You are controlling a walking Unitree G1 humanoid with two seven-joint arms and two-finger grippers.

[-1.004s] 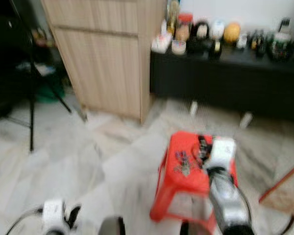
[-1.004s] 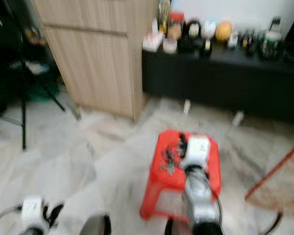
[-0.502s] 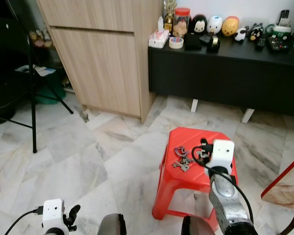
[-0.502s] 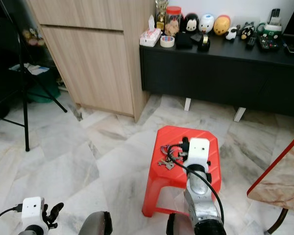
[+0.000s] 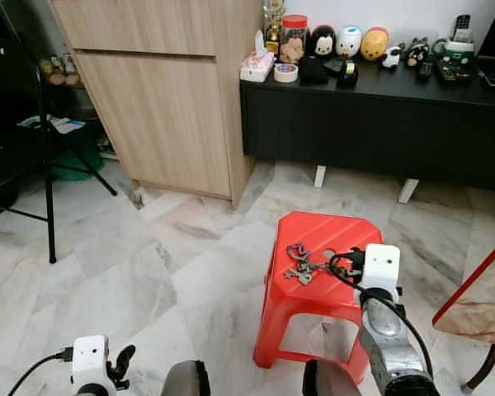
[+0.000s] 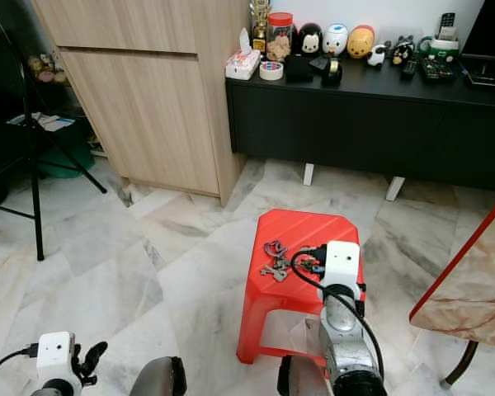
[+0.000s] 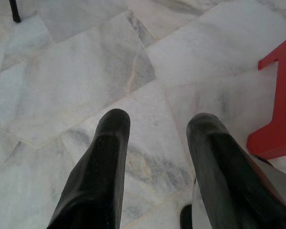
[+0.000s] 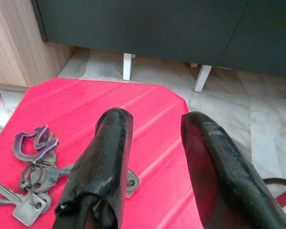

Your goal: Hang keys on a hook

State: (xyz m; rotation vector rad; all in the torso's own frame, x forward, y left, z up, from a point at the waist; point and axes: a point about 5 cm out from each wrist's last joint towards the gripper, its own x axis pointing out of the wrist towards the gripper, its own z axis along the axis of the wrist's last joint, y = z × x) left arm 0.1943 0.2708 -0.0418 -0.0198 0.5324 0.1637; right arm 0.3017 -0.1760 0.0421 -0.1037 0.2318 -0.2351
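We are holding the right claw apart over the red stool; the keys are lying at its 9 o'clock. The left claw is hanging apart above the floor.

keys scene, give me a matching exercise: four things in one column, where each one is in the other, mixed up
Things:
1. keys
2. right tool
3. left tool
4. tissue box

Places:
A. high over the marble floor, to the left of the stool
B. on the black sideboard, at the end next to the wooden cabinet
C. lying on top of the red stool
D. over the stool top, fingers apart, next to the keys

Pairs: 1-C, 2-D, 3-A, 4-B
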